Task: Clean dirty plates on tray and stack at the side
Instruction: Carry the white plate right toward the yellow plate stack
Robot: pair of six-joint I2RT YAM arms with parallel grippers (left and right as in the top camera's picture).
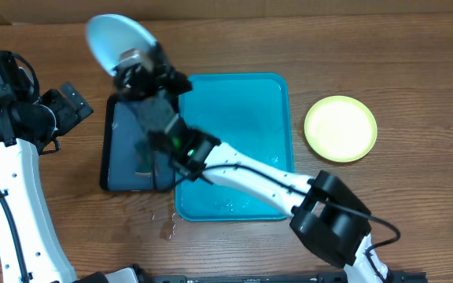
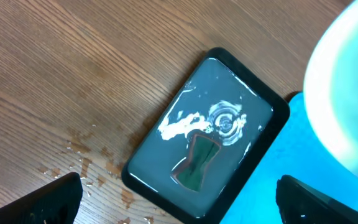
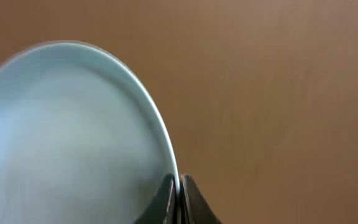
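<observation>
My right gripper is shut on the rim of a light cyan-blue plate, holding it tilted in the air beyond the far left corner of the turquoise tray. In the right wrist view the fingertips pinch the plate at its edge. A pale yellow-green plate lies flat on the table to the right of the tray. My left gripper hovers open at the left with nothing between its fingers. Its camera sees the blue plate at the right edge.
A dark navy tray holding water and a green sponge sits against the turquoise tray's left side. Water drops spot the wooden table near its front corner. The right arm stretches across the turquoise tray.
</observation>
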